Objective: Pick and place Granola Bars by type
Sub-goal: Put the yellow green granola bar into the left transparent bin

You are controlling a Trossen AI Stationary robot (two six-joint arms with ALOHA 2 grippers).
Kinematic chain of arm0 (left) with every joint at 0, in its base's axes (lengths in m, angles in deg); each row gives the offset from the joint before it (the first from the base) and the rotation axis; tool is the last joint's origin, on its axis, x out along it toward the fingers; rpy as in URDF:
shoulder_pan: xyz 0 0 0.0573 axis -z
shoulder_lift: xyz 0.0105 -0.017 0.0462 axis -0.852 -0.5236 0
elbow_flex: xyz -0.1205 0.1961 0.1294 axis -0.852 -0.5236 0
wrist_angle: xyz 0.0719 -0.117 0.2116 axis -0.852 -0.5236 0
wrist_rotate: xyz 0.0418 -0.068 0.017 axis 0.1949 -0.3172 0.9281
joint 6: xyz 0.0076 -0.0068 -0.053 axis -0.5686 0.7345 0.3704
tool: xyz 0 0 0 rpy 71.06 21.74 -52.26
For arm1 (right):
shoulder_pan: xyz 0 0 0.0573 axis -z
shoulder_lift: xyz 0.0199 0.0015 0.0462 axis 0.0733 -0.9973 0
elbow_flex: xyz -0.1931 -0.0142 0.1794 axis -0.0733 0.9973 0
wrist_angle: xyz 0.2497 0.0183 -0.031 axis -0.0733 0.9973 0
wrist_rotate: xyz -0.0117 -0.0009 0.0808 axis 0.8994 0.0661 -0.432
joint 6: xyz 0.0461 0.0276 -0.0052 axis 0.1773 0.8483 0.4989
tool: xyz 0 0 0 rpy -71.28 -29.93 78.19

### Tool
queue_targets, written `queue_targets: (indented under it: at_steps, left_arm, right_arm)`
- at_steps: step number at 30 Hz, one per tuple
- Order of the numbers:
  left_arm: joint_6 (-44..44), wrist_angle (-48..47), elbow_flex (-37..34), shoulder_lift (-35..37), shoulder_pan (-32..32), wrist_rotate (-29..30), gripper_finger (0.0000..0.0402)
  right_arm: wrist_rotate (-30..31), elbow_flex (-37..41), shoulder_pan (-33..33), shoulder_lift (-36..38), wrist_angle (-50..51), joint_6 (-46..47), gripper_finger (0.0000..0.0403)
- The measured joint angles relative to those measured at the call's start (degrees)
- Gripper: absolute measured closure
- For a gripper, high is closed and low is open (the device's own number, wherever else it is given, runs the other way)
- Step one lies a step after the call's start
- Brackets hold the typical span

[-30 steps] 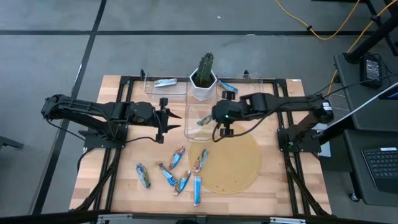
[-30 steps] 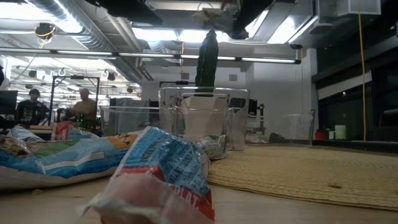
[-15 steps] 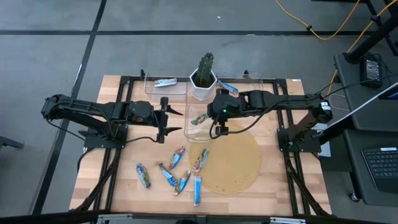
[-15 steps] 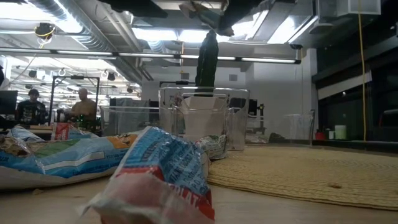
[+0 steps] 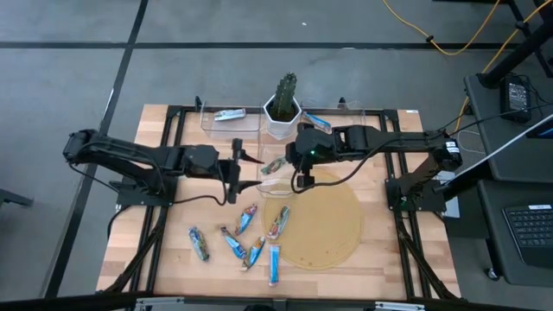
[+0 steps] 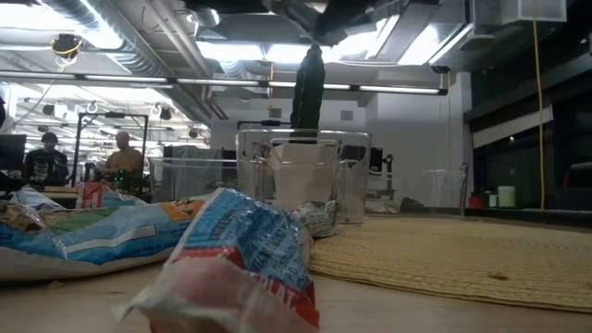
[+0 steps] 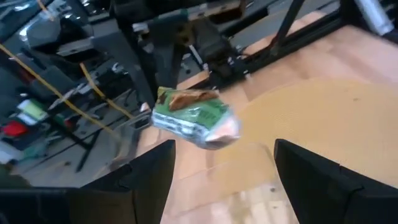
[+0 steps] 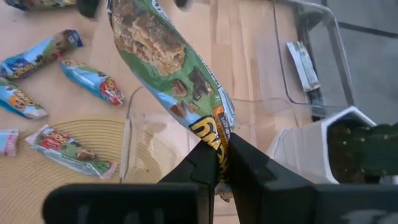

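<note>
Green bar [image 8: 168,56]: held by right gripper [image 8: 219,163], fingers clamped on one crimped end of the wrapper; rest of the bar sticks out free beyond the tips. In high view the right gripper [image 5: 298,169] sits over the middle clear bin [image 5: 263,183], just in front of the cactus pot [image 5: 282,117], bar [image 5: 275,165] hanging above the bin's open top.

Handling (judgement): light, foil wrapper slick and crinkly, contents prob. brittle. End-seam grip holds OK but the bar can swing or slip; a mid-body pinch would be steadier though may crack the granola. Drop from low height = fine.

Left gripper [image 7: 224,171]: fingers apart, nothing between them; looks straight at the hanging bar [image 7: 189,115]. High view puts it [image 5: 238,170] just left of the bin, near the bar but not touching.

Other bars: loose group [image 5: 233,243] on bare wood at the front of the table, one [image 5: 277,221] on the round woven mat [image 5: 333,220]. One bar [image 5: 229,114] in rear left bin, a blue one [image 5: 315,122] in the rear right bin.

Risk: wrapper snagging on bin rim at release.
</note>
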Motion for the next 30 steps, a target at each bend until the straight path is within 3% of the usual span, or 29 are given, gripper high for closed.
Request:
queue_targets:
  at_steps: [5,17,24,30]
  left_arm:
    - [-1.46,2.27,2.21,-3.44,0.03,3.11,0.0136]
    - [-1.06,4.89,4.01,-5.31,0.82,3.80,0.0145]
    - [-0.80,3.54,4.03,-5.31,0.82,8.72,0.0214]
    - [-0.92,3.58,4.03,-5.31,0.82,9.14,0.0295]
  right_arm:
    - [-0.07,0.00,-0.02,0.00,-1.22,-0.21,0.0364]
    - [-0.10,0.00,-0.02,0.00,-1.08,-0.23,0.0364]
    - [-0.07,0.00,-0.11,0.00,-0.98,-0.16,0.0364]
    - [-0.06,0.00,-0.11,0.00,-0.96,-0.19,0.0363]
